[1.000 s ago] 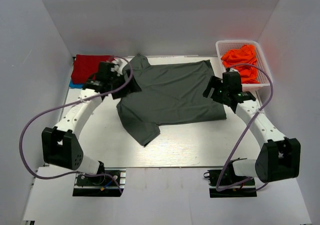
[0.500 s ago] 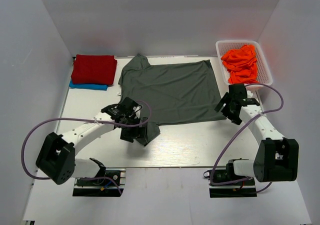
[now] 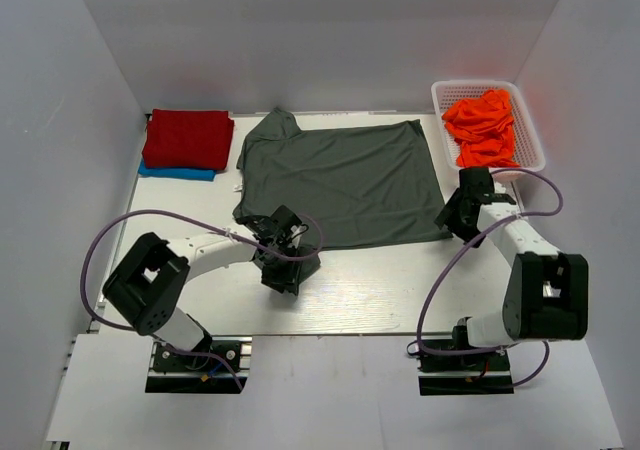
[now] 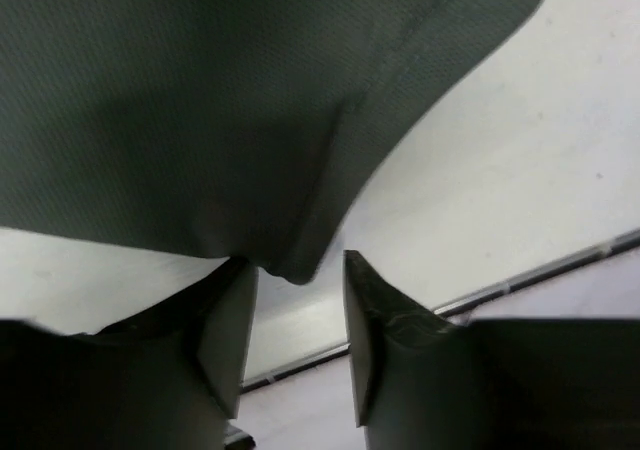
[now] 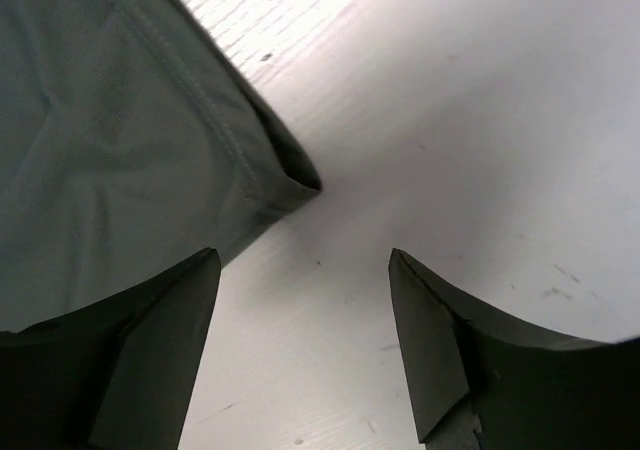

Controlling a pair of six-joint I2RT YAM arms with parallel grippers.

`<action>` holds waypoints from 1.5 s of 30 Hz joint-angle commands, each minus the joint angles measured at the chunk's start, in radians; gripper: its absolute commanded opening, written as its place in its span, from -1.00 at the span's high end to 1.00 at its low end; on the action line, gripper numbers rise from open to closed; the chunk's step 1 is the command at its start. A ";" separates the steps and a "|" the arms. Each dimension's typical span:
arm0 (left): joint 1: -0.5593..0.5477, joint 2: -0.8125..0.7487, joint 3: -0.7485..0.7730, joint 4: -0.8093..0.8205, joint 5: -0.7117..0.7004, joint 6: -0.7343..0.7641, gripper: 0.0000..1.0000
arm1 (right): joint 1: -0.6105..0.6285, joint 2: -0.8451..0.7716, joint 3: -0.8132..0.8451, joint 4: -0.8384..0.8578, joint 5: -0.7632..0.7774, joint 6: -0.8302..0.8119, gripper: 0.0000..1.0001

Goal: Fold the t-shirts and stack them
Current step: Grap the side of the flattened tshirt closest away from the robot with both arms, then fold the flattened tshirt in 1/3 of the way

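shirt [image 3: 340, 180] central, stack [image 3: 187, 140] behind-left, basket [image 3: 475, 84] behind-right

A white plastic lattice basket [image 3: 475, 84] sits far to my right. Beneath lies a pale flat tabletop [image 3: 380, 290].
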 commanded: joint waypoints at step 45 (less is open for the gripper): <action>0.050 0.042 0.491 -0.453 -0.278 -0.017 1.00 | 0.066 -0.046 0.055 -0.090 -0.112 -0.078 1.00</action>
